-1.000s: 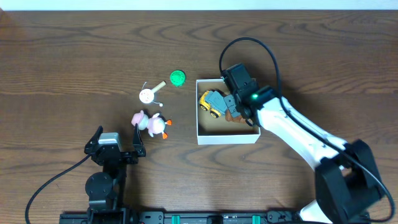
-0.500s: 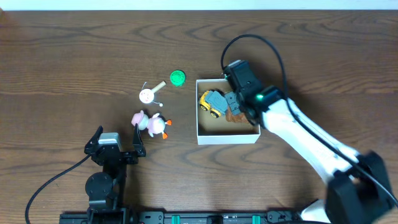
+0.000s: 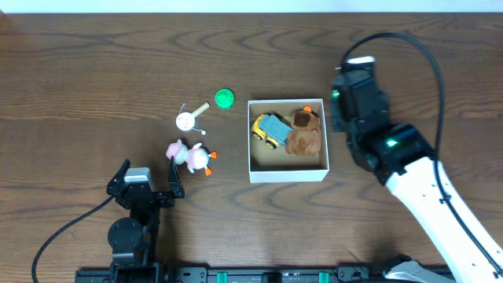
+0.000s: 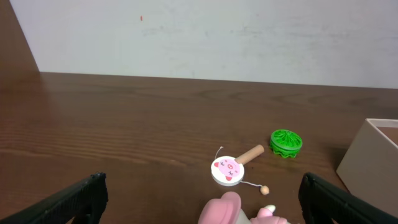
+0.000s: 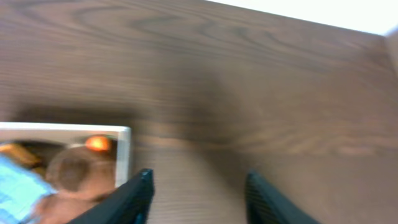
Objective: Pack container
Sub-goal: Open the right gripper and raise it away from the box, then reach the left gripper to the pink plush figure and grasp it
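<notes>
Presently, 1 wooden table [image 3: 94,63] bearing 1 container [image 3: 288,173] right of centre, holding 1 brown plush [image 3: 303,134] and 1 truck [image 3: 269,130]; right gripper [image 5: 199,186] just beyond its right wall, fingers parted, empty; left gripper [image 4: 202,190] likewise parted, empty; pink figure [image 3: 190,156], rattle [image 3: 189,119], green disc [image 3: 225,98] loose leftward.

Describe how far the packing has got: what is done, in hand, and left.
Done: yellow truck and brown bear lie in the container. In hand: nothing; right claw and left claw are open and empty. Left: green disc, pig drum and pink toy sit on the table outside.
</notes>
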### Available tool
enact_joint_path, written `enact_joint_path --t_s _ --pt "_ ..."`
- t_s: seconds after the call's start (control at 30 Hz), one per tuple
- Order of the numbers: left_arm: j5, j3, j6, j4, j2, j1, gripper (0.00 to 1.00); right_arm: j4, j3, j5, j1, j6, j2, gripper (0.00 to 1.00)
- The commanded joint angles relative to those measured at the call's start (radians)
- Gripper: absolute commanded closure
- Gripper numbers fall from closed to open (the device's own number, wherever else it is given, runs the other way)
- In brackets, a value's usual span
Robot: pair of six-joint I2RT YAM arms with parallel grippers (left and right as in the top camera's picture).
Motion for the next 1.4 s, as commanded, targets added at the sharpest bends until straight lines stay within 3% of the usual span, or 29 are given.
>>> enact_joint_path --t_s 0.0,0.07,0.1,0.3,1.1,1.27,1.37 --pt "0.004 -0.011 -0.001 -0.042 0.0 -0.003 0.02 -0.043 0.006 0.068 -0.095 0.04 -0.019 0.3" --pt "0.004 -0.011 -0.001 -0.042 0.0 -0.003 0.02 -0.065 0.006 0.067 -0.138 0.039 -0.018 0.07" --pt "0.004 -0.011 -0.001 -0.042 0.0 -0.003 0.02 -0.074 0.006 0.067 -0.159 0.039 -0.018 0.01" --pt "0.004 -0.011 -0.001 -0.042 0.0 -0.003 0.02 -0.113 0.006 0.064 -0.224 0.039 -0.018 0.01" --pt "0.009 -0.011 -0.002 -0.04 0.0 -0.003 0.02 -0.114 0.006 0.064 -0.223 0.039 -0.018 0.01" --pt "0.21 0.011 -0.014 -0.026 0.0 -0.003 0.02 -0.114 0.006 0.064 -0.223 0.039 -0.018 0.01" --pt "0.214 0.053 -0.117 -0.026 0.003 -0.003 0.02 -0.114 0.006 0.064 -0.223 0.039 -0.018 0.01"
